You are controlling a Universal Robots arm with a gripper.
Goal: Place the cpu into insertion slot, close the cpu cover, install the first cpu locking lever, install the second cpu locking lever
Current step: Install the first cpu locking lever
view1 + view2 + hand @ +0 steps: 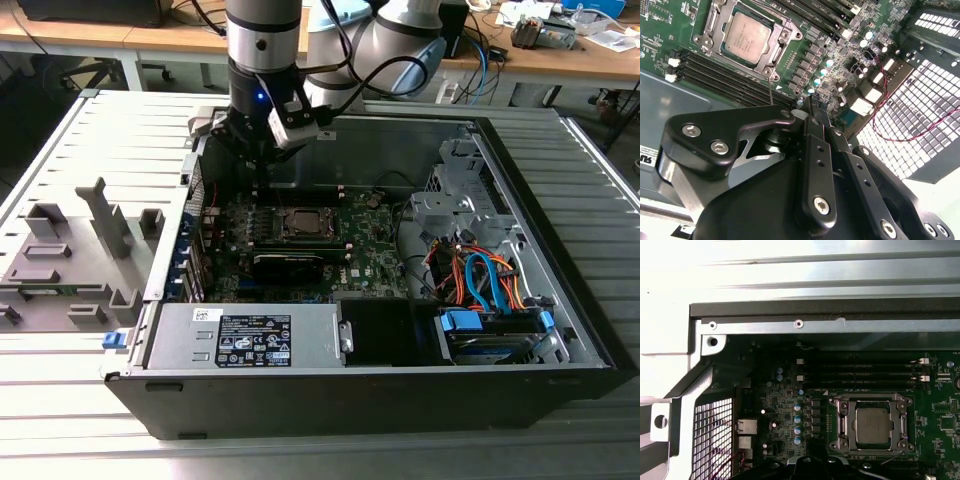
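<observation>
The cpu (746, 36) sits seated in the insertion slot (871, 426) on the motherboard (840, 65), with the cpu cover (785, 36) closed flat around it. A thin locking lever (771, 92) stands free beside the socket, apparently not latched. The gripper (812, 107) hovers near that corner with its fingers pressed together, holding nothing. In the exterior view the gripper (262, 170) hangs above the computer case (560, 300). Judgement: the lever step wants a steady push along the lever's arc, tucked fully under its hook.

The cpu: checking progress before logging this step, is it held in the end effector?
No. In the second wrist view the cpu lies flat in its socket on the motherboard, apart from the end effector.
</observation>
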